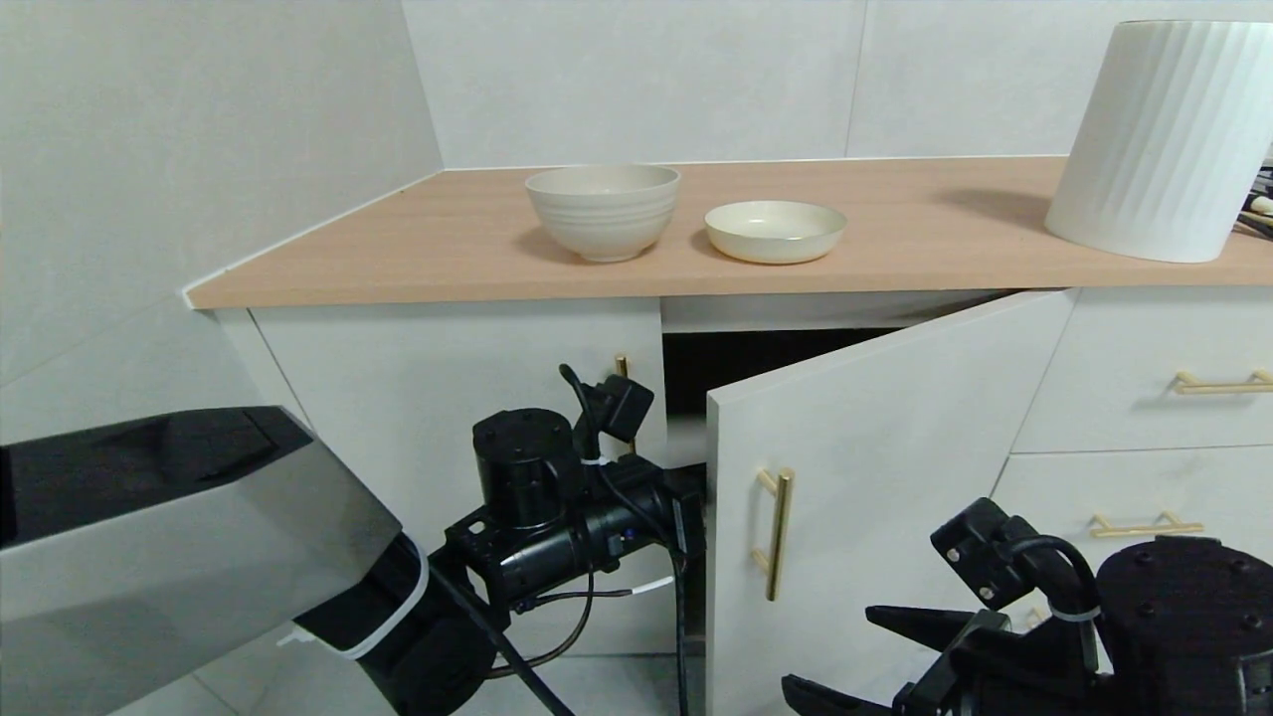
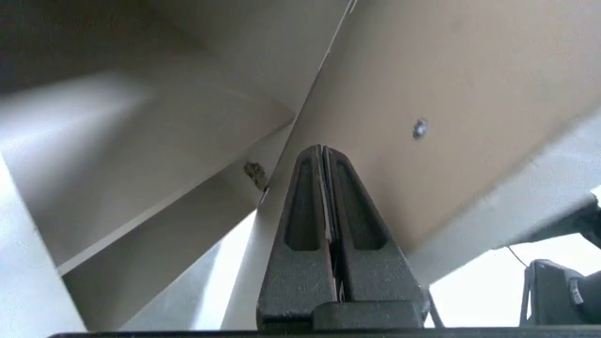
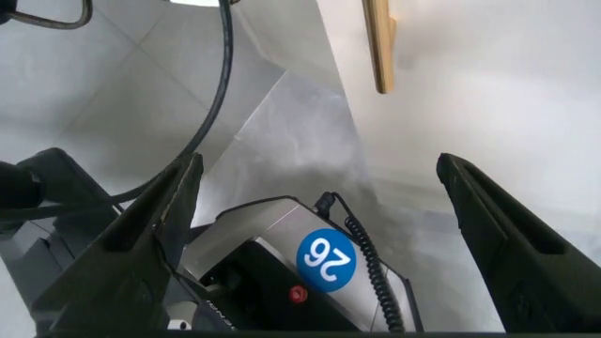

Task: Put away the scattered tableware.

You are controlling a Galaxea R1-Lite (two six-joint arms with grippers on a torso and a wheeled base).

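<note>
A deep cream bowl (image 1: 602, 211) and a shallow cream dish (image 1: 776, 231) stand side by side on the wooden counter (image 1: 398, 249). Below them a white cabinet door (image 1: 865, 467) with a gold handle (image 1: 775, 534) hangs partly open. My left gripper (image 1: 689, 497) pokes into the dark gap at that door's edge. In the left wrist view, the left gripper (image 2: 324, 164) is shut and holds nothing, just behind the door's inner face (image 2: 470, 84). My right gripper (image 1: 845, 656) hangs low in front of the door, open and empty. In the right wrist view, the right gripper (image 3: 319, 169) spreads wide below the gold handle (image 3: 379, 42).
A tall white ribbed container (image 1: 1164, 139) stands at the counter's right end. Drawers with gold handles (image 1: 1221, 382) lie right of the open door. A closed cabinet door (image 1: 448, 398) is to the left, and tiled walls close off the left and back.
</note>
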